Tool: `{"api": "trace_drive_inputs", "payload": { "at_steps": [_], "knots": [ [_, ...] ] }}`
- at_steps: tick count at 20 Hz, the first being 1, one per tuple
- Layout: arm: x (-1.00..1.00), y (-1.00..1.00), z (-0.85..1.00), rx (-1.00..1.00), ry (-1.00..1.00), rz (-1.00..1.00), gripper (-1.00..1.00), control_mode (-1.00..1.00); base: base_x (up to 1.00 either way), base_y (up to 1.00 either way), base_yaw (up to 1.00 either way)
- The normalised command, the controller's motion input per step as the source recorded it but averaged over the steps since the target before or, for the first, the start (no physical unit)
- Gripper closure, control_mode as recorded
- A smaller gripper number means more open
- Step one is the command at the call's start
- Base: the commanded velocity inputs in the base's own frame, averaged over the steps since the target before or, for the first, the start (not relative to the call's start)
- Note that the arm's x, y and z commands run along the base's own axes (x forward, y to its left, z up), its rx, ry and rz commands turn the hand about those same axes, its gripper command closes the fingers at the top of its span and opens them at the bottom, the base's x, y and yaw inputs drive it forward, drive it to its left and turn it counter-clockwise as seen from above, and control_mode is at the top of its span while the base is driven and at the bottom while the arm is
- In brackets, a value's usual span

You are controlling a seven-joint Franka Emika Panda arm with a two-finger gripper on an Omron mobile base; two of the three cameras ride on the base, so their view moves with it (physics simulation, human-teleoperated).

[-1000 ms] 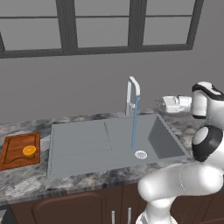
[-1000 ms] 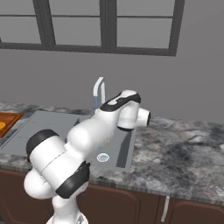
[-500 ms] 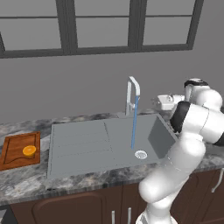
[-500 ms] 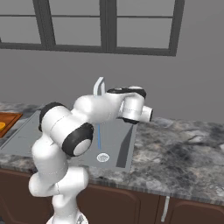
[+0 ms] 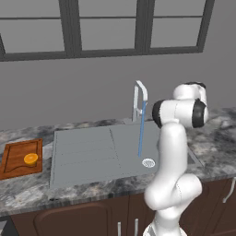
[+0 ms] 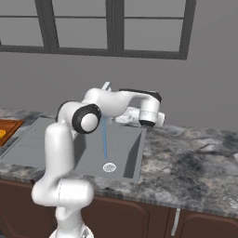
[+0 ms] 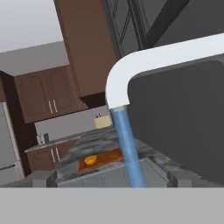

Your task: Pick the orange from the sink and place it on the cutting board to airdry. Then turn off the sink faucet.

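Running from the sink faucet (image 5: 139, 99) into the deeper basin of the sink (image 5: 87, 150): a thin blue stream of water (image 5: 141, 131), landing just beside the round silver drain (image 5: 148, 162). Sitting well off to the drainboard side of the faucet, on the cutting board (image 5: 16, 159): the orange (image 5: 31, 159), pale cut face up, toward the board's sink-side end. Board lying flat on the marbled countertop (image 5: 27, 191), just beside the sink's ribbed edge, apart from it.

Raised close to the faucet on the side away from the board: the gripper (image 6: 122, 119), reaching in at about spout height from the white arm's bent wrist; mostly hidden behind the arm in the left base view. Cannot tell how far the fingers are parted; nothing visibly held.

From the hand view, very near: the faucet's arched spout sweeping across the upper frame, water dropping from its mouth, and far beyond it the orange on the board. Behind the faucet, grey wall and a row of dark-framed windows (image 5: 106, 25).
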Motion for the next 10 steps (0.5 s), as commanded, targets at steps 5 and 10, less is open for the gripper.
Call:
{"api": "trace_drive_inputs", "payload": {
  "at_steps": [5,10],
  "knots": [
    [0.55,-0.05,-0.15,0.03,0.00,0.07,-1.00,-1.00,0.00,0.00,0.00],
    [0.51,0.05,0.00,0.03,0.00,0.00,-1.00,-1.00,0.00,0.00,0.00]
  ]
}}
